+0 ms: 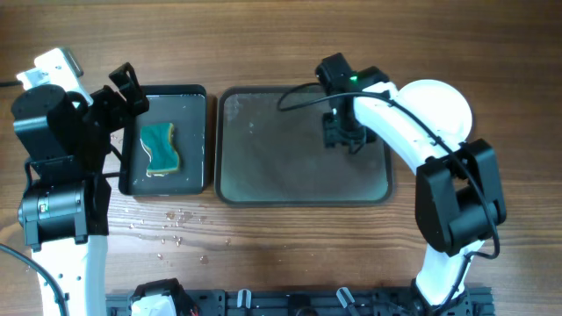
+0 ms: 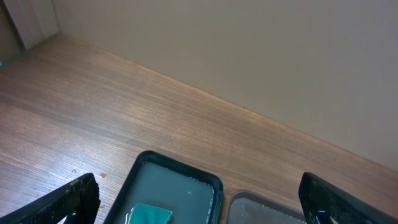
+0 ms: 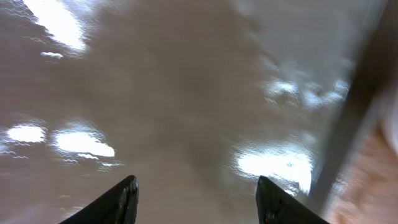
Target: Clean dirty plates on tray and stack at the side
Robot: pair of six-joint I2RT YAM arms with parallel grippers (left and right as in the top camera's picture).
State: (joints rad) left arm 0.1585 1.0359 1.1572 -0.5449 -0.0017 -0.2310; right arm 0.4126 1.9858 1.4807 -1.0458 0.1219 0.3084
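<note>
From left: my left hand (image 1: 130, 90) hangs spread and empty beside the small black tray (image 1: 198, 92), where a green sponge (image 1: 161, 147) lies in the wet. At centre, the big grey-green tray (image 1: 281, 167) shows only a wet film, with no plate that I can see. My right hand (image 1: 343, 139) hovers over its far right corner, fingers parted, gripping nothing. The white plates (image 1: 443, 101) sit on the worktop (image 1: 290, 237) just right of the tray, partly hidden by that arm; I cannot tell how many. Being round, they have no long axis, and the right arm is plainly nearer.
</note>
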